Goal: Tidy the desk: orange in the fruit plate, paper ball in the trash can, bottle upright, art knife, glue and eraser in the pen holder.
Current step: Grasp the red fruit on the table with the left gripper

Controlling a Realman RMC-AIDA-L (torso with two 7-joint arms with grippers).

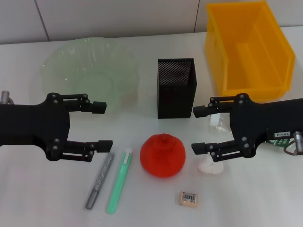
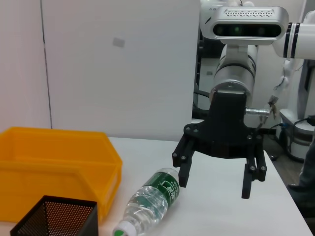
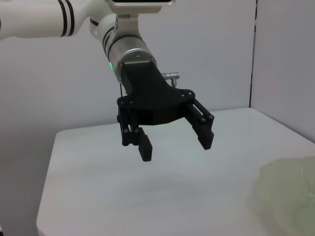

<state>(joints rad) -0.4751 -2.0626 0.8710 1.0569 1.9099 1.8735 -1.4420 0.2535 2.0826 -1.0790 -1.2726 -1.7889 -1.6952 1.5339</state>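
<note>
Both grippers hover spread wide: left gripper (image 1: 103, 126) left of the orange (image 1: 163, 155), right gripper (image 1: 198, 129) to its right, over the paper ball (image 1: 209, 165). Pen holder (image 1: 175, 88) stands behind the orange; eraser (image 1: 188, 198) lies in front.

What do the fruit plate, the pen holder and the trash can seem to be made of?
The fruit plate looks like thin translucent plastic, pale green and glossy: the table shows through its wavy rim. The pen holder seems to be black metal mesh, matte, with fine holes visible in its walls. The trash can looks like rigid moulded plastic, bright yellow and opaque, with smooth thick walls.
</note>
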